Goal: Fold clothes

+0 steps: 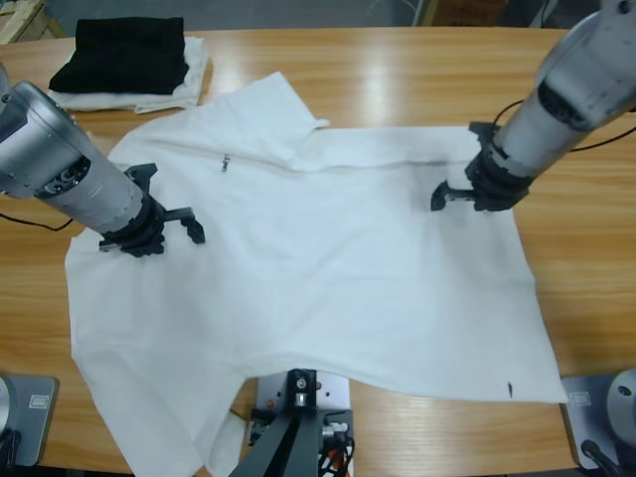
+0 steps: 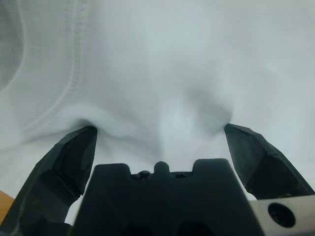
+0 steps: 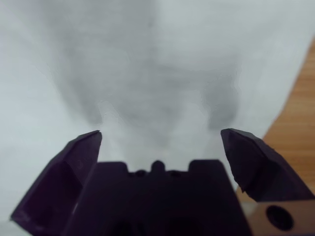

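Note:
A large white T-shirt lies spread over the middle of the wooden table, with a sleeve folded up at the top and a small dark tag near its lower right corner. My left gripper is open on the shirt's left part. In the left wrist view its tips press into the white cloth, beside a stitched seam. My right gripper is open over the shirt's upper right part. The right wrist view shows the open right gripper just above the cloth.
A black folded garment sits on a folded white cloth at the back left. Bare wood shows just right of the shirt's edge, and the shirt's lower left hangs near the table's front edge.

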